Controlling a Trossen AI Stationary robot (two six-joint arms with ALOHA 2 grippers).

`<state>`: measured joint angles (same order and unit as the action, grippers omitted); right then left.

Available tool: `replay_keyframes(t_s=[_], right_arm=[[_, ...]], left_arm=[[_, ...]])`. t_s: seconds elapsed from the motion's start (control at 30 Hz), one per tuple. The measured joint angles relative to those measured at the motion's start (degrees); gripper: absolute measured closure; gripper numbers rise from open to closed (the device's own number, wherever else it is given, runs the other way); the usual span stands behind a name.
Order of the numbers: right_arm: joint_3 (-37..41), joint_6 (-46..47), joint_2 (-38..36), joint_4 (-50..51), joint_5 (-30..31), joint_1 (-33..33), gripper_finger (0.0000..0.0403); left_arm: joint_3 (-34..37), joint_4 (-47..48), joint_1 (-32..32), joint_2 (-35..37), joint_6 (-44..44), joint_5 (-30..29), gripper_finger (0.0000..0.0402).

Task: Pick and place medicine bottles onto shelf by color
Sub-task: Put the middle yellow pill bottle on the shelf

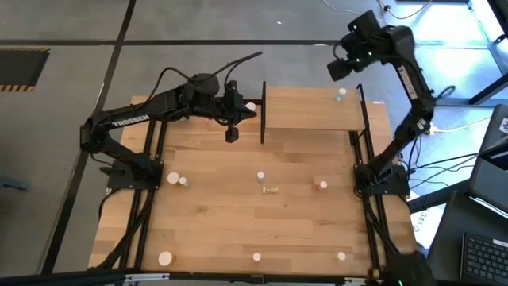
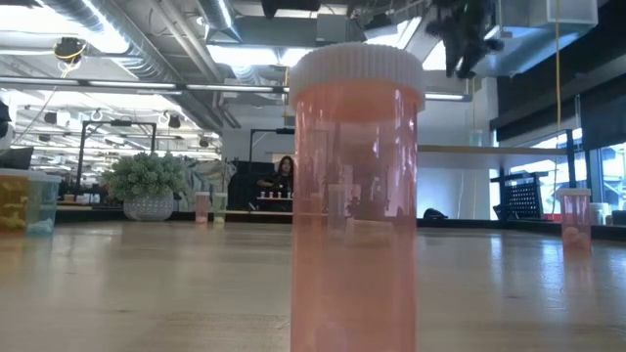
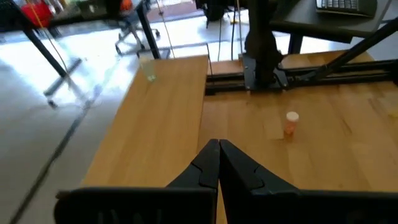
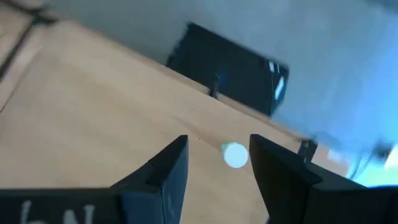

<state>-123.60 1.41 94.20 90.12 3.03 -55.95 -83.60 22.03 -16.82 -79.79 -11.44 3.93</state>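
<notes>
The shelf [image 1: 313,107], a light-wood board between thin black posts, stands at the table's far edge. One pale-capped bottle [image 1: 341,94] stands on its right part. My right gripper [image 1: 341,70] hangs open high above that bottle; in the right wrist view the cap [image 4: 235,154] shows between and below the fingers, apart from them. My left gripper [image 3: 219,152] is shut on nothing, hovering off the shelf's left end [image 1: 232,131]. Several small bottles stand on the tabletop, among them an orange one [image 1: 321,185] and one lying on its side [image 1: 271,191].
A pair of bottles [image 1: 178,180] stands at the table's left, and three more [image 1: 257,257] stand along the near edge. One pink-orange bottle [image 2: 357,196] fills the low view. Black arm rails [image 1: 369,183] run down both table sides. A laptop [image 1: 488,254] sits off the right.
</notes>
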Motion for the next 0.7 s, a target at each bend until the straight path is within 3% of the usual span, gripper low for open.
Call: replay_keyframes(t_s=[0.27,0.53,0.7], right_arm=[[2.73,-14.19,-10.98,-0.03,-0.15,11.43,0.023],[11.46,-19.29,-21.35,-0.1,-0.34,25.52,0.023],[19.74,-16.73,-25.58,-0.83,-4.14,34.85,0.023]], left_arm=[[-0.01,4.33,0.03,0.86,2.5,0.08,0.0401],[-0.01,8.76,0.93,0.81,3.98,0.1,0.0401],[-0.01,9.06,2.93,0.92,4.0,0.3,0.0401]])
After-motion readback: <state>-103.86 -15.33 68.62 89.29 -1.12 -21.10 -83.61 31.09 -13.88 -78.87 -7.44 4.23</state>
